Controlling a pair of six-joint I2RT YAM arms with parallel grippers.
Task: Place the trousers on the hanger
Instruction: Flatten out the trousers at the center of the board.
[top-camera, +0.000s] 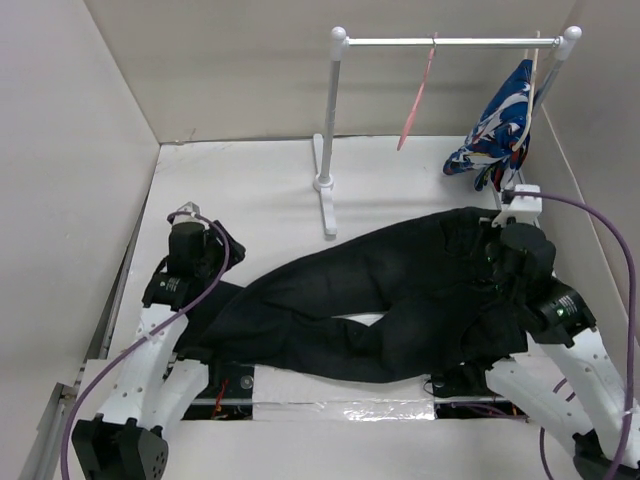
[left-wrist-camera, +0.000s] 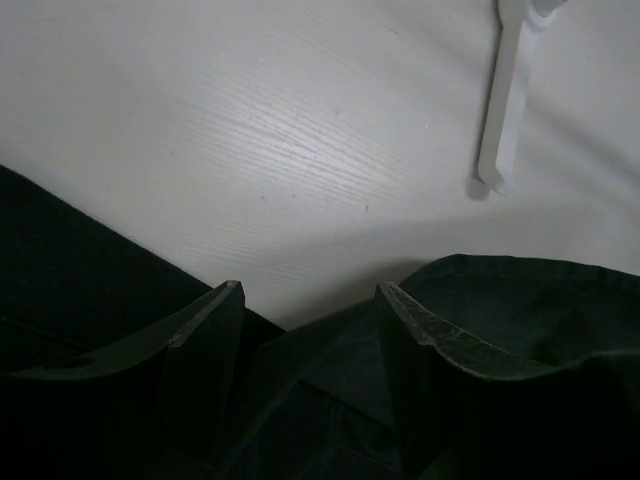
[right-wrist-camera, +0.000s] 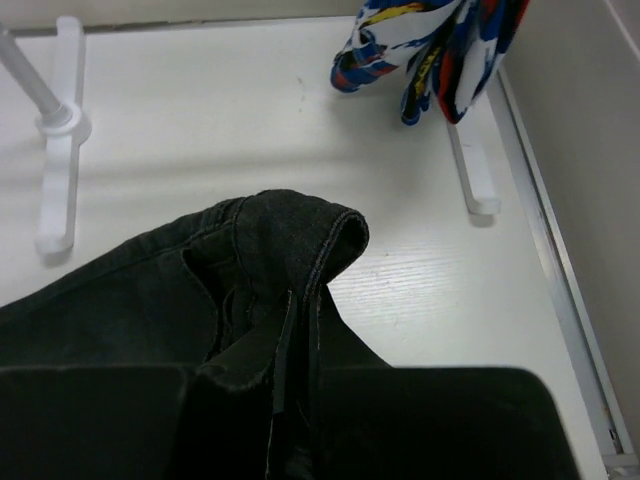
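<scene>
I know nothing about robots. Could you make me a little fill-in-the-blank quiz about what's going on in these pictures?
1. The black trousers lie spread on the white ____.
2. The ____ hanger hangs bare on the rail.
3. The left gripper stands open over the leg end, while the right gripper is ____ on the fabric.
4. The patterned garment hangs at the rail's ____ end.

Missing words: table; pink; shut; right.

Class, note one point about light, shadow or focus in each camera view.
Top external: glare on the silvery strip; the trousers read as nearly featureless black. Left wrist: a soft shadow falls across the table. Right wrist: the trousers' seam is sharp, the foreground murky.
</scene>
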